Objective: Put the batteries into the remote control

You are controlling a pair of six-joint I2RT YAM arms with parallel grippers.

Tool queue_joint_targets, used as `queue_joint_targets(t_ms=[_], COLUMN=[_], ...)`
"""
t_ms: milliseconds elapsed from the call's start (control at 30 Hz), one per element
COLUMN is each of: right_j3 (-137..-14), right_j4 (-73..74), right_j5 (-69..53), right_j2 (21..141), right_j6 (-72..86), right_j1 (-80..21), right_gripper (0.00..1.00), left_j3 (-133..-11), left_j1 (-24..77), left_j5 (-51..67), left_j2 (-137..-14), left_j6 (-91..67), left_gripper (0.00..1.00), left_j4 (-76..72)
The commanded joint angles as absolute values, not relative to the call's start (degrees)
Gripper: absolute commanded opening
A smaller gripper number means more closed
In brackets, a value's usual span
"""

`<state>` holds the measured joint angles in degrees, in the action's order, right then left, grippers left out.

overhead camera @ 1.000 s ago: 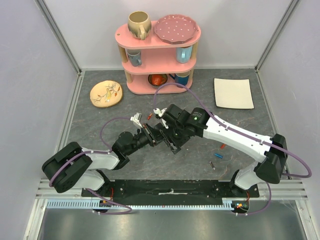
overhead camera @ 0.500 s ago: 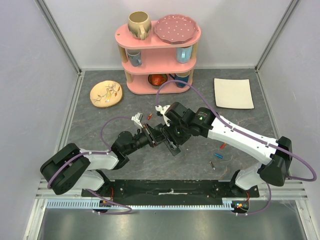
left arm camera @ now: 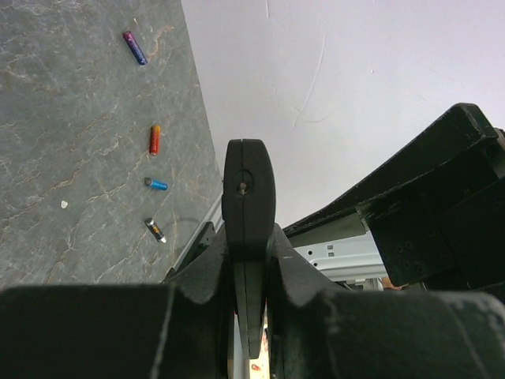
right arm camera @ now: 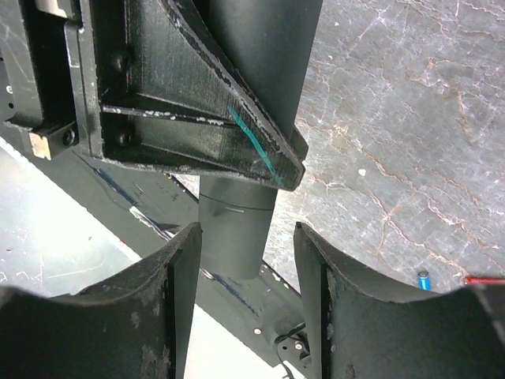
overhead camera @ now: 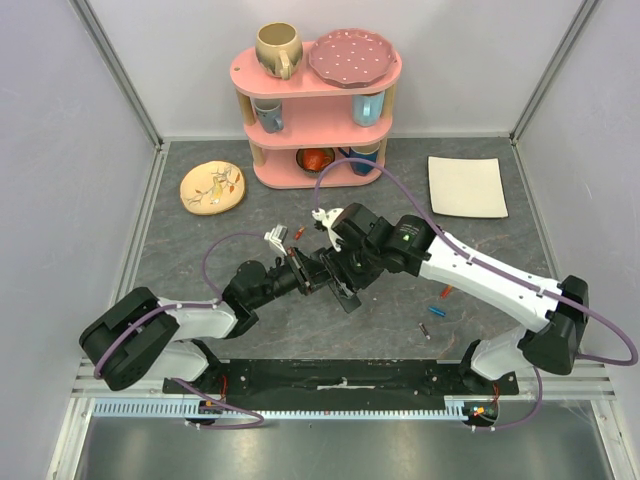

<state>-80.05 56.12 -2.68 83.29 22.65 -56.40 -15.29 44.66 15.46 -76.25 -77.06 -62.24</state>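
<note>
The jaws of my left gripper (left arm camera: 248, 268) are clamped on the remote control (left arm camera: 247, 189). I hold it edge-on, so it stands as a narrow black blade rising from between my fingers (left arm camera: 207, 264), its rounded end toward the pale wall. The jaws of my right gripper (right arm camera: 246, 241) are spread apart and grip nothing. Past its two fingers (right arm camera: 180, 268) I see the remote control farther off and, above it, a black wedge-shaped body (right arm camera: 181, 134) with a teal scratch. That wedge is part of my left gripper. From above, my two grippers meet nose to nose over the middle of the grey table (overhead camera: 250, 215), the left reaching in from the near left and the right from the near right. Most of the batteries lie loose on the table toward my right side, well apart from the remote. In my left wrist view a blue-purple battery (left arm camera: 134, 47) lies farthest, then an orange battery (left arm camera: 155, 139), a blue battery (left arm camera: 157, 184) and a grey battery (left arm camera: 155, 230) nearest, in a loose line with none touching another. I cannot see the remote's slot, so I cannot tell whether it holds a battery. At the far edge stands a pink shelf (overhead camera: 320, 110) with a tan mug (overhead camera: 277, 48) and a pink dotted plate (overhead camera: 354, 57) on top. A round painted plate (overhead camera: 212, 187) lies to its left and a white square plate (overhead camera: 466, 185) to its right.
</note>
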Motion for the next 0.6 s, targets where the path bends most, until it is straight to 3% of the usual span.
queue_joint_targets(t_ms=[0, 300, 567], right_j3=[-81.39, -74.37, -57.85], right_j4=[54.41, 45.01, 29.47], right_j5=[-0.36, 11.58, 24.86], right_j2=[80.51, 73.93, 61.19], right_j6=[21.62, 21.27, 24.69], right_j1=[-56.86, -59.85, -60.47], right_gripper=[0.57, 0.57, 0.58], left_j3=[-17.84, -20.38, -29.52], left_j1=[43.60, 41.49, 40.08], left_j5=[16.35, 15.82, 4.43], left_j2=[-73.83, -69.79, -60.74], left_j6=[-76.20, -73.40, -57.60], left_gripper=[0.02, 0.02, 0.02], left_j4=[-59.70, -47.84, -12.61])
